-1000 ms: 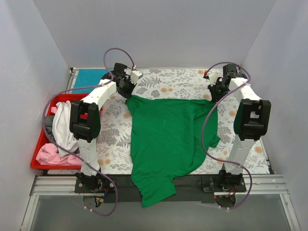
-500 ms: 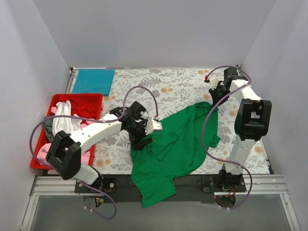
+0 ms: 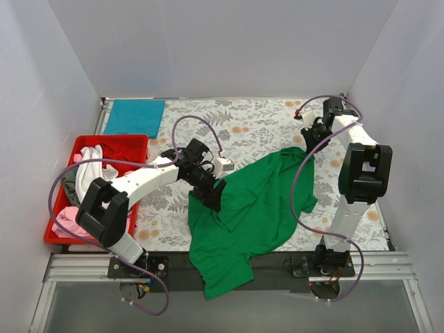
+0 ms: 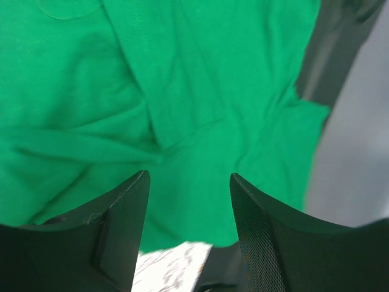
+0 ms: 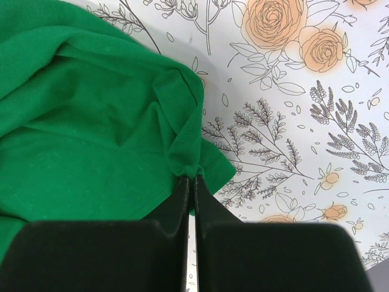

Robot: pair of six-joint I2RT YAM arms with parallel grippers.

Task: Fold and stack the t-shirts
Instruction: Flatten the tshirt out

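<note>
The bright green t-shirt [image 3: 260, 205] lies rumpled on the floral cloth, its left part drawn over toward the middle and its hem hanging off the near edge. My left gripper [image 3: 212, 197] hovers over the shirt's left edge. In the left wrist view this gripper [image 4: 188, 182] is open, with nothing between its fingers and green shirt [image 4: 182, 91] below. My right gripper [image 3: 307, 142] is at the shirt's far right corner. In the right wrist view it [image 5: 193, 177] is shut on a pinch of the green cloth [image 5: 91, 121]. A folded teal-blue t-shirt [image 3: 135, 116] lies at the far left.
A red tray [image 3: 128, 147] at the left holds white [image 3: 90, 173], pink [image 3: 69, 218] and dark grey [image 3: 69, 186] shirts. The floral table cloth [image 3: 243, 121] covers the table. White walls close in the back and both sides.
My left gripper carried the shirt's far left corner toward the near middle, opened and let it go. The shirt's left part now lies bunched over itself. The right gripper held still.
</note>
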